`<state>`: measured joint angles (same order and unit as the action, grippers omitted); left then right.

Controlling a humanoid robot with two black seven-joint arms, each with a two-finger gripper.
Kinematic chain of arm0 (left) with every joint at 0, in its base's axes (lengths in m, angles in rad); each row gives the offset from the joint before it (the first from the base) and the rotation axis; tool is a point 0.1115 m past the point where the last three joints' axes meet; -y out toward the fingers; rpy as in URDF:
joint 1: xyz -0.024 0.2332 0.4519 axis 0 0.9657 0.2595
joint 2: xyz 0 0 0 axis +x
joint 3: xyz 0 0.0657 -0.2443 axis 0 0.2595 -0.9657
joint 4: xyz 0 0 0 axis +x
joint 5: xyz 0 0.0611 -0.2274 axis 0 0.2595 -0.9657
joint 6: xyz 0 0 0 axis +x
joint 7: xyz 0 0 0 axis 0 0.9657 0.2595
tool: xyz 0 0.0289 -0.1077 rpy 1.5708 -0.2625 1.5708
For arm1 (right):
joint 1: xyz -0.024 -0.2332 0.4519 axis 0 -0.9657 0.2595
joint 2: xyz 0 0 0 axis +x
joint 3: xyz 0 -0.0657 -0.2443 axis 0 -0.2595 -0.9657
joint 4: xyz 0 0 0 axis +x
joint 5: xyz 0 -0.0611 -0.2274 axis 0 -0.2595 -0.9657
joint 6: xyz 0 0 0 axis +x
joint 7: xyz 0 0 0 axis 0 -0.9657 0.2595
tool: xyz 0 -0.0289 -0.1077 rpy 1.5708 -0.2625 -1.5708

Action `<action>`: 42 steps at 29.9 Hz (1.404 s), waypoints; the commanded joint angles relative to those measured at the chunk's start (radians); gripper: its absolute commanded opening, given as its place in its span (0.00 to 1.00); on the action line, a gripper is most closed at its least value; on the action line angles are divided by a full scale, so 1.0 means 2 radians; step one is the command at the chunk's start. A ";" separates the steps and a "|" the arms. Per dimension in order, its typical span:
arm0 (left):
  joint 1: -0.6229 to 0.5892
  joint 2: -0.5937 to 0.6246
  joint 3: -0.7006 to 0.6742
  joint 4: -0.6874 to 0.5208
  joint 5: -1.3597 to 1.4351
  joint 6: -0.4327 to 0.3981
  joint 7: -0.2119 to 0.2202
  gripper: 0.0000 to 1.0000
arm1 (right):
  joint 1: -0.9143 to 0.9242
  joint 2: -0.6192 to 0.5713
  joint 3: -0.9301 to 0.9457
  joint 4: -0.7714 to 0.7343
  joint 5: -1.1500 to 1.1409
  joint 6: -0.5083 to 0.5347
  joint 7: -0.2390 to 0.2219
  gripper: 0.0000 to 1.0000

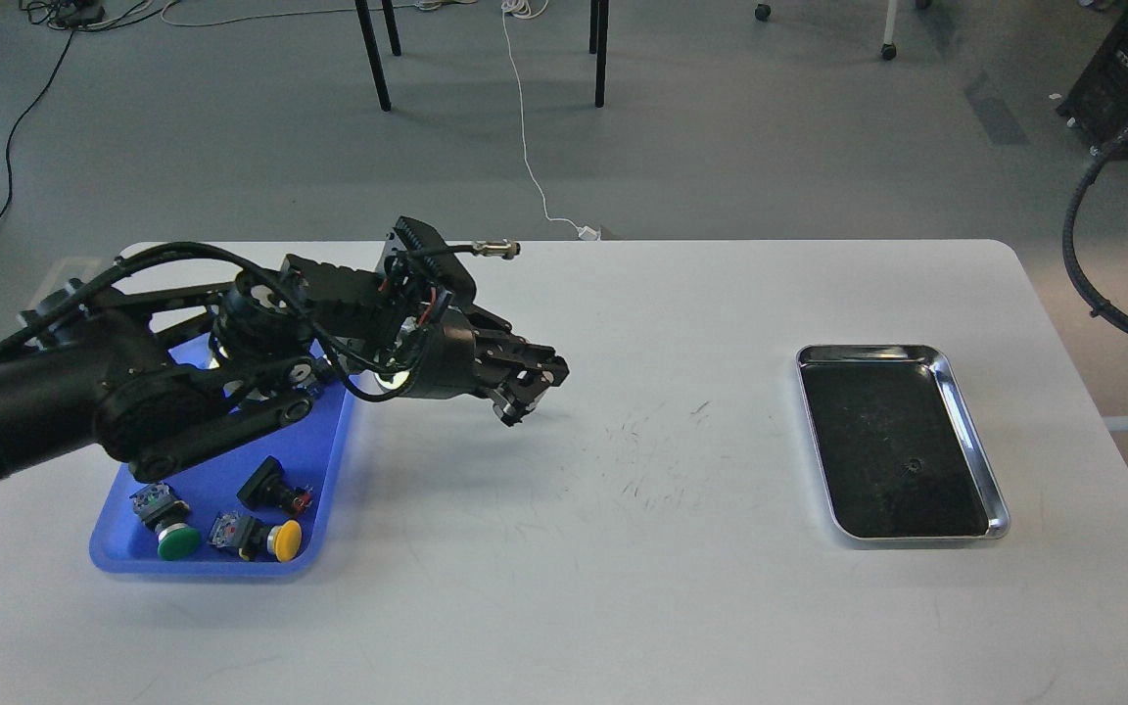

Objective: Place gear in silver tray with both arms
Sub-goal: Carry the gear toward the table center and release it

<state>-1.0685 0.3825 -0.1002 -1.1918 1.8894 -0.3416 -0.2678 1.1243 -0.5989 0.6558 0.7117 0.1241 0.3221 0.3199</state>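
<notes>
**Operator:** I begin at my left pincer (528,390). It hangs over the bare white worktop (623,548), just to the right of the blue tray (329,470), with its tip pointing to the right and a little down. The two fingers look close together, but they are dark and seen at an angle, so I cannot tell if they are together or clamped on some small part. I see nothing clearly between them.

**Assistant:** And the right arm?

**Operator:** Only a black cable sleeve (1083,235) shows at the right edge. The right pincer itself is not in view.

**Assistant:** Where is the gear?

**Operator:** In the blue tray lie three push-button parts: one with a green cap (175,540), one with a yellow cap (284,540), one black (270,485). I judge these to be the gear. The silver tray (975,431) stands well apart on the right of the worktop, and its dark floor holds no part.

**Assistant:** So how do we do this step well?

**Operator:** If the left pincer carries something, I would bring it to the middle of the worktop, hold it low and steady, and let the right arm take it there. The silver tray seems too far for the left arm alone.
</notes>
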 commanded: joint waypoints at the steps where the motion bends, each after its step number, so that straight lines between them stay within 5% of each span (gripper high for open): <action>1: 0.007 -0.054 0.003 0.031 0.002 0.001 0.015 0.16 | 0.041 0.043 -0.020 -0.041 -0.001 -0.040 -0.016 0.98; 21: 0.053 -0.185 0.073 0.084 0.055 0.010 0.037 0.19 | 0.055 0.115 -0.055 -0.040 -0.001 -0.068 -0.014 0.98; 31: 0.051 -0.191 0.064 0.102 0.049 0.022 0.037 0.47 | 0.049 0.115 -0.056 -0.036 -0.001 -0.068 -0.013 0.98; 35: 0.050 -0.186 0.000 0.101 0.011 0.049 0.035 0.85 | 0.046 0.113 -0.058 -0.030 -0.001 -0.068 -0.013 0.98; 42: 0.038 -0.128 -0.103 0.100 -0.288 0.040 0.030 0.91 | 0.031 0.056 -0.059 0.035 -0.008 -0.045 -0.010 0.98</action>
<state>-0.9769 0.0753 -0.2514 -0.9990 1.5748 -0.2545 -0.2046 1.1927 -0.4264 0.5383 0.7236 0.1167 0.2062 0.2968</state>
